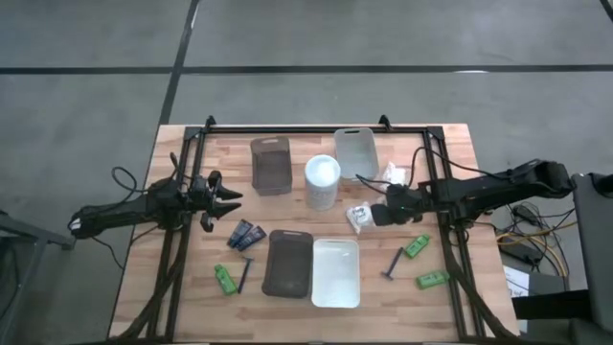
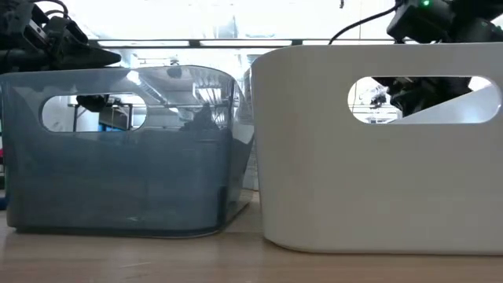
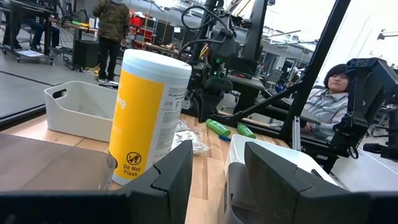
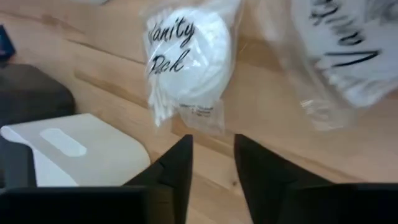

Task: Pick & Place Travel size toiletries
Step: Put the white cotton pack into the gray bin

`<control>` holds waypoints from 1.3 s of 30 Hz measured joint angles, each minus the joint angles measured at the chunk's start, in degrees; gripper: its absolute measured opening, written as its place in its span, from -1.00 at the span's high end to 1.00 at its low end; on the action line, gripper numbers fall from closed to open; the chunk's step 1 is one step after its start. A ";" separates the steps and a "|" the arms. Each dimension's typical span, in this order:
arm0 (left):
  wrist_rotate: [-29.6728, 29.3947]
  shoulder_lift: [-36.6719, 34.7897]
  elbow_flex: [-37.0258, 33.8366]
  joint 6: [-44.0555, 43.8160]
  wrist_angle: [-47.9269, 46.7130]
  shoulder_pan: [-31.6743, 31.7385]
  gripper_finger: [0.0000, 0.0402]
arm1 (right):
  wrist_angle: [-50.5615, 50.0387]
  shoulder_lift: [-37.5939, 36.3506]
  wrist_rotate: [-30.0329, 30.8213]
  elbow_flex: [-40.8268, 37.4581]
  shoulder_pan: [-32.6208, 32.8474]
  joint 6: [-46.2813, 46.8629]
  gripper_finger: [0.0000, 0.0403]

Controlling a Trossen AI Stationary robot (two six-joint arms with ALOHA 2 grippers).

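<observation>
My right gripper (image 1: 370,215) (image 4: 213,140) is open and low over the table. Its fingertips sit just short of a white clear-wrapped packet (image 1: 358,219) (image 4: 186,62) that lies flat on the wood, with a second packet (image 4: 348,56) beside it. More packets (image 1: 393,174) lie farther back. My left gripper (image 1: 233,198) (image 3: 217,149) hovers open at the table's left, above two navy tubes (image 1: 246,235). Green bottles (image 1: 224,279) (image 1: 416,246) (image 1: 433,280) and two razors (image 1: 245,273) (image 1: 395,262) lie flat near the near edge.
The tall white cylinder (image 1: 323,182) stands mid-table, between a dark grey tray (image 1: 270,165) and a greyish-white tray (image 1: 355,151) at the far side. A dark tray (image 1: 287,263) and a white tray (image 1: 336,272) sit at the near side. People (image 3: 323,99) are beyond the table.
</observation>
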 joint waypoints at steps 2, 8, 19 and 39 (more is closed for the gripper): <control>0.01 -0.02 0.00 0.01 0.02 0.00 0.25 | 3.48 -0.04 -0.41 -1.96 0.16 1.08 0.25; 0.01 -0.01 0.00 0.00 0.04 0.01 0.25 | 10.16 -0.02 -0.33 -6.98 0.13 3.93 -0.02; 0.01 -0.02 0.00 0.01 0.08 0.01 0.25 | 28.35 0.06 0.43 -15.10 0.12 6.42 -0.12; 0.01 -0.02 0.00 0.00 0.12 0.01 0.25 | 30.16 1.49 3.30 -15.23 0.09 3.16 0.63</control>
